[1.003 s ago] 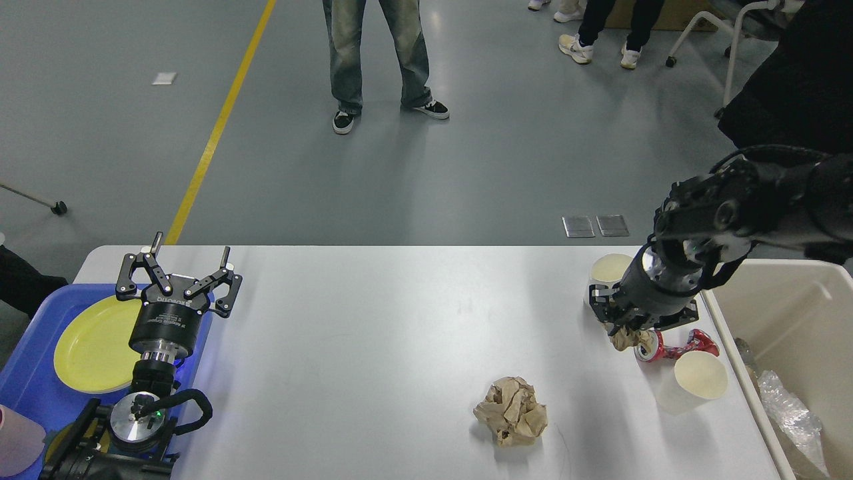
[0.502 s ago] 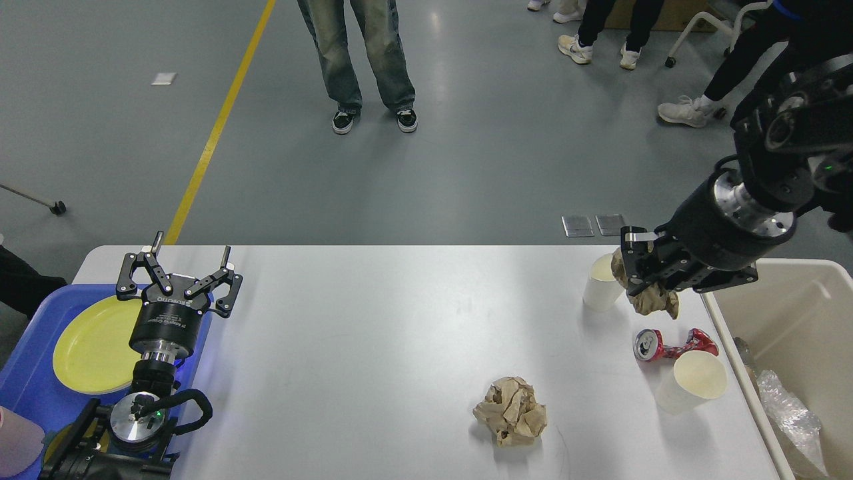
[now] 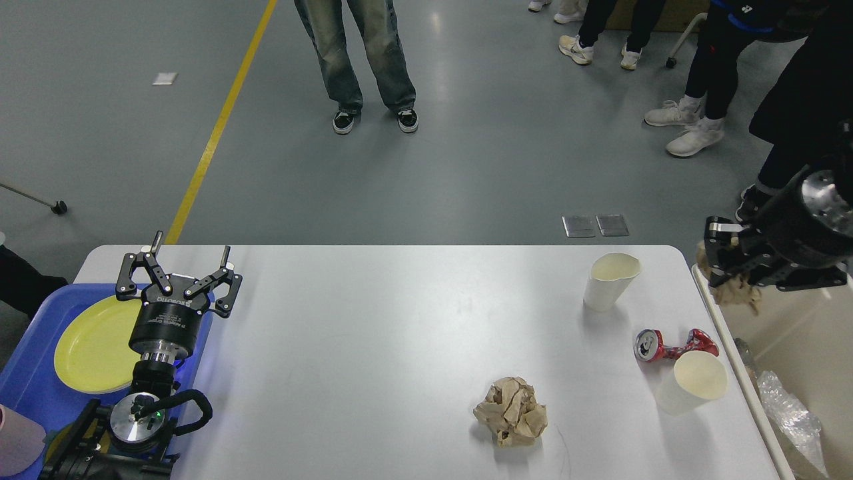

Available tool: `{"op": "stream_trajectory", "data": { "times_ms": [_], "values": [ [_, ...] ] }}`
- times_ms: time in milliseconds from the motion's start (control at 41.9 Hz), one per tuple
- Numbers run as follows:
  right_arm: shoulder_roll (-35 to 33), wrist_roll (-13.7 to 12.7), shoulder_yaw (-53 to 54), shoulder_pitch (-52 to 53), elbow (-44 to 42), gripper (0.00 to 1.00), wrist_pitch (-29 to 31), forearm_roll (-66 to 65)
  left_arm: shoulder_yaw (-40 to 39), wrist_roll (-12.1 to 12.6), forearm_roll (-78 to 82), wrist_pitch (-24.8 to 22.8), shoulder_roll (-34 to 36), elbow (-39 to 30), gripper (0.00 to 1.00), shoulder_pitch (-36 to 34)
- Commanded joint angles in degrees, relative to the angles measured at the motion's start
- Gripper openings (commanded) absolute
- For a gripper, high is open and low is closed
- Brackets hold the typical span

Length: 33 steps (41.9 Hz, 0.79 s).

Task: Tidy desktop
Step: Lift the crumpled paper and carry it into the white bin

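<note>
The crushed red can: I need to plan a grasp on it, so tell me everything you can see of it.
The crushed red can is metal by its look, red with white markings, badly flattened and twisted in the middle. It lies on its side on the desktop near the right edge, its silver top with the pull tab facing left. A white paper cup lies just in front, overlapping it in the view; whether they touch cannot be told. No gripper holds it.

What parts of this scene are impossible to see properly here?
- Beige bin, head view: cut off by the right edge; its bottom is unseen.
- Right gripper: its fingers are buried in the brown paper wad.
- Blue tray: cut off at the left edge and partly behind the left arm.
- Bystanders: cropped above the legs.
</note>
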Motion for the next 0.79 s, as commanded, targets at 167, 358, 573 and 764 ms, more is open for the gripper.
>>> {"op": "stream_trajectory", "data": {
  "times_ms": [167,358,573,764],
  "values": [
    [-16.5,-0.3,0.4,-28.2,-28.7,0.00,-3.5,-1.1,0.0,0.0,0.0,0.0,0.0,0.0,0.96,0.1],
    [-20.0,-0.3,18.8,-55.4,-49.3,0.00,-4.7,-1.0,0.0,0.0,0.0,0.0,0.0,0.0,0.96,0.0],
    [-13.8,-0.6,34.0,-82.5,-67.7,0.00,-15.5,-0.7,0.0,0.0,0.0,0.0,0.0,0.0,0.96,0.0],
    [-3.8,-1.4,37.1,-94.2,-79.1,0.00,-23.0,0.3,0.0,0.0,0.0,0.0,0.0,0.0,0.96,0.0]
  ]
}}
